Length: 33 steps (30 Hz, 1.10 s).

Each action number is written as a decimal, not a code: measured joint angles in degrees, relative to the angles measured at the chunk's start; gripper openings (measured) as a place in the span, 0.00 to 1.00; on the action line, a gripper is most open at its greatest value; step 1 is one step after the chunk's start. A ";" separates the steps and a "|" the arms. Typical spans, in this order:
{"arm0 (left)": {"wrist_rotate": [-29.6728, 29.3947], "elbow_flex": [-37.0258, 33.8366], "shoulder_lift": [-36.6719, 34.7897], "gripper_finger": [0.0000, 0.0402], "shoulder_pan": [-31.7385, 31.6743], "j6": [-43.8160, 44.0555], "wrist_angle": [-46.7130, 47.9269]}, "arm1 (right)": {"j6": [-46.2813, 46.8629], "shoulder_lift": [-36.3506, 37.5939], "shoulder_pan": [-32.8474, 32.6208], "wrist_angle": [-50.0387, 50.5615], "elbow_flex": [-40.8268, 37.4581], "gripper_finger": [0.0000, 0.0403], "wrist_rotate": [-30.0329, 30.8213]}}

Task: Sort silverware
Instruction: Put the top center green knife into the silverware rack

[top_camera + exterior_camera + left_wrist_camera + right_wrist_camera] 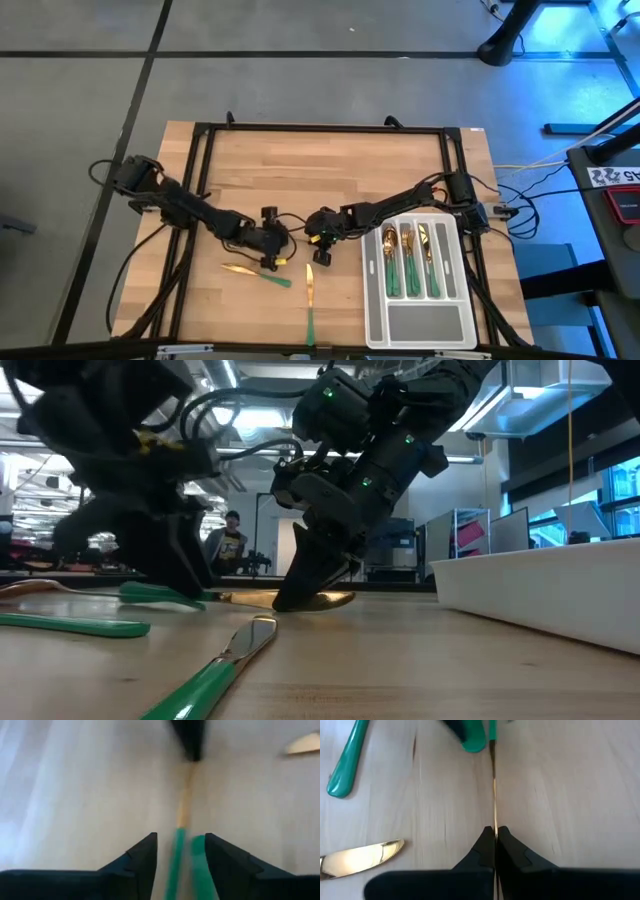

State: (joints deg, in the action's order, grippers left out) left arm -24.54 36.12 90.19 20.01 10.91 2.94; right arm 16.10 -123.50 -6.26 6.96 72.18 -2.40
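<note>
Gold and green, our piece (494, 785) is held on edge at the worktop (330, 170) between both arms, its long axis running from one pincer to the other. Our right pincer (495, 834) is clenched on its gold end; our left pincer (180, 851) stands released around the green handle. No writing reads clearly.

tray (372, 300) at table's right holding silverware (411, 262), knife (310, 300) left of it, utensil (256, 272) farther left

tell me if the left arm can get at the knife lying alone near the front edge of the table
Probably yes. The knife lies on bare wood with nothing over it, just in front of the left gripper, whose fingers stand open. The right gripper is shut on another piece behind it.
</note>
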 joint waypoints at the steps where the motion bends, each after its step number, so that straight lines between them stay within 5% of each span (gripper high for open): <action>1: -0.31 0.12 -0.18 0.40 -0.06 0.60 0.98 | -0.06 0.02 0.02 0.00 0.00 0.01 -0.05; 7: -0.05 6.92 -4.95 0.46 0.07 6.23 16.89 | -0.09 0.22 0.08 0.02 0.00 0.01 -0.32; 18: 6.28 0.05 -2.71 0.58 -3.90 7.21 7.93 | -0.34 0.22 0.20 -0.91 -0.02 0.01 -1.65; 23: 8.66 -1.64 -1.52 0.48 -5.02 7.48 6.68 | -0.42 0.22 0.21 -0.92 -0.02 0.01 -1.68; 33: 12.11 -1.90 -0.96 0.13 -5.47 4.90 5.74 | -0.73 3.23 -0.38 -0.27 -0.20 0.01 1.32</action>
State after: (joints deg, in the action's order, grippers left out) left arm -12.43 34.22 89.23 14.55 15.81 8.68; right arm 15.37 -120.28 -6.64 6.69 71.98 -1.08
